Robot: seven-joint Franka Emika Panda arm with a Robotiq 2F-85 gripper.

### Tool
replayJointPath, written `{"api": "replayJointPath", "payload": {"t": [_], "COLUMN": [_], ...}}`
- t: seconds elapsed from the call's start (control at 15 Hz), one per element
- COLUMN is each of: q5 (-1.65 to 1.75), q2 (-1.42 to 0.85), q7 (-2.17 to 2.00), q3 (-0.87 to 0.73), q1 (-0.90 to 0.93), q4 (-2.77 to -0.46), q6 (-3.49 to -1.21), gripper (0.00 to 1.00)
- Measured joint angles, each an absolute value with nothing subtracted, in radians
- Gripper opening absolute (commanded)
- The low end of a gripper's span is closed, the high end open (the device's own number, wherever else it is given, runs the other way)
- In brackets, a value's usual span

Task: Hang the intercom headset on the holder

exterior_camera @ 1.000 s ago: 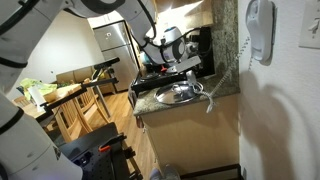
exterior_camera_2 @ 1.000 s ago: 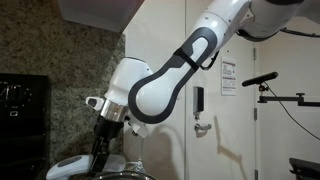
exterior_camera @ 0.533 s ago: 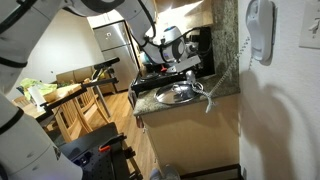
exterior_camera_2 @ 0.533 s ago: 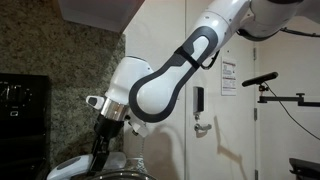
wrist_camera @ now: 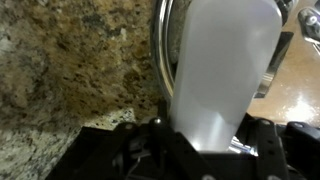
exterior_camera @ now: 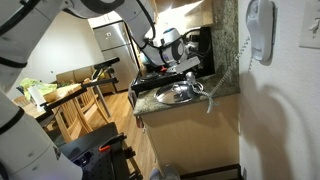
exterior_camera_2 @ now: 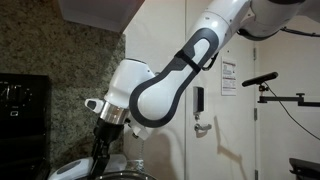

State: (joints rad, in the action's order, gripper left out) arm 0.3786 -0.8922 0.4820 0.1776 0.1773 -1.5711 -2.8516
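In the wrist view the intercom headset [wrist_camera: 220, 70], a smooth white body, fills the middle and sits between the dark jaws of my gripper [wrist_camera: 205, 138], which is shut on it. It hangs just over a steel pot lid on the granite counter [wrist_camera: 60, 70]. In an exterior view my gripper [exterior_camera: 188, 74] is low over that lid [exterior_camera: 176, 94], and the coiled cord [exterior_camera: 226, 72] runs up toward the grey holder [exterior_camera: 259, 28] on the white wall at the upper right. In an exterior view my gripper [exterior_camera_2: 101, 146] points down, with a white part of the headset [exterior_camera_2: 66, 170] below it.
A black appliance [exterior_camera: 198, 48] stands behind the lid on the counter. A white switch plate [exterior_camera: 310, 30] is on the wall to the right of the holder. A granite wall edge [exterior_camera: 228, 40] lies between counter and holder. Wooden furniture [exterior_camera: 85, 95] and a fridge [exterior_camera: 112, 42] stand further back.
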Motion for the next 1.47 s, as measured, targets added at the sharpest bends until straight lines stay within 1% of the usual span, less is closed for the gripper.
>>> {"api": "replayJointPath", "payload": {"t": [0.4, 0.73, 0.8, 1.0, 1.27, 1.33, 1.47], "q5": [0.420, 0.431, 0.431, 0.431, 0.431, 0.431, 0.431], "q2": [-0.864, -0.782, -0.764, -0.722, -0.710, -0.709, -0.710], "q7": [0.402, 0.300, 0.284, 0.266, 0.266, 0.266, 0.266], "q3": [0.071, -0.055, -0.076, -0.114, -0.115, -0.115, -0.115], "q1": [0.274, 0.353, 0.364, 0.383, 0.387, 0.388, 0.388], "q4": [-1.600, -1.728, -1.762, -1.849, -1.868, -1.868, -1.869], "q6": [-2.948, -3.087, -3.109, -3.136, -3.136, -3.136, -3.136], "gripper": [0.34, 0.34, 0.59, 0.59, 0.59, 0.34, 0.34]}}
